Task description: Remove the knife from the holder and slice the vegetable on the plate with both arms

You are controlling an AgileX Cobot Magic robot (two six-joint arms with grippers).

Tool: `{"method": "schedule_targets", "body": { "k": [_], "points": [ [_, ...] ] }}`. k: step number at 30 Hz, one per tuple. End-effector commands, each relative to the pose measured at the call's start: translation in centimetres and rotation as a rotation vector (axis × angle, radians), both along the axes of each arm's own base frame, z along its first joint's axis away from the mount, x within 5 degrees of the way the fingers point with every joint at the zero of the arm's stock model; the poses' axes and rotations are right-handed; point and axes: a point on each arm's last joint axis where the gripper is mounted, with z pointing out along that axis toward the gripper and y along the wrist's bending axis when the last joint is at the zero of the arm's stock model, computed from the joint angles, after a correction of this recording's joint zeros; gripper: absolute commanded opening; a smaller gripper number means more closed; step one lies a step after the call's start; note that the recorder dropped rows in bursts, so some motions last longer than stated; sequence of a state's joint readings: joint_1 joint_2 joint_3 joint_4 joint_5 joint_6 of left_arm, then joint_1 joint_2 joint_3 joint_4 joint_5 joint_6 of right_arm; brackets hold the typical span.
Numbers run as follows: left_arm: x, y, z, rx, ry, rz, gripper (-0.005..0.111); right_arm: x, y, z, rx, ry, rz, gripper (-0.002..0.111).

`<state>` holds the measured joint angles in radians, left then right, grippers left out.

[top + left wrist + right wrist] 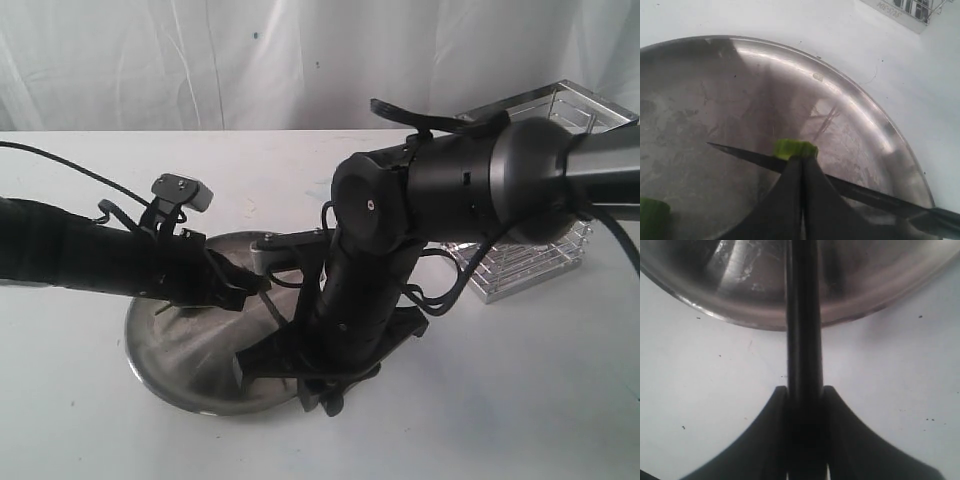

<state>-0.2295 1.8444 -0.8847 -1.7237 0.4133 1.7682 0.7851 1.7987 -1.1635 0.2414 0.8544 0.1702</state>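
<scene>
The left end effector (801, 162) is seen with its fingers pressed together over the plate (860, 107). A cut piece of green pepper (795, 148) lies right at their tips — whether it is pinched cannot be told. The knife (745, 156) is held across the plate's inside, its dark blade passing just beside that piece. Its handle is clamped by the right end effector (805, 395), just outside the plate's rim. A second green piece (652, 217) rests on the plate, apart from the first. The chrome wire holder (520, 265) is stood on the white worktop (80, 420) — beyond the plate.
</scene>
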Motion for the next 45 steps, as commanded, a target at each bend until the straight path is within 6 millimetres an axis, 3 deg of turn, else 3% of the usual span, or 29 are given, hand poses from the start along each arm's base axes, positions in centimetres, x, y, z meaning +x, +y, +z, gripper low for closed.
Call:
{"method": "schedule_targets", "body": {
  "k": [1,16,32,40,45],
  "points": [
    [0.7,-0.9,0.3,-0.078,-0.011,-0.039,0.0,0.1,-0.2,0.4,0.006,-0.022,0.031,0.0],
    [0.9,-1.0,0.0,-0.093,0.001,-0.046,0.0,0.1,-0.2,0.4,0.003,-0.019,0.033,0.0],
    [1.6,-0.9,0.9,-0.099,-0.026,-0.034,0.0,0.1,-0.2,0.4,0.0,-0.015,0.03,0.0],
    [1.2,-0.7,2.7,-0.098,-0.062,-0.05,0.0,0.3,-0.1,0.4,0.015,-0.035,0.01,0.0],
    [1.3,-0.6,2.4,-0.087,-0.057,-0.052,0.0,0.4,-0.1,0.4,0.021,-0.042,0.008,0.0]
  ]
}}
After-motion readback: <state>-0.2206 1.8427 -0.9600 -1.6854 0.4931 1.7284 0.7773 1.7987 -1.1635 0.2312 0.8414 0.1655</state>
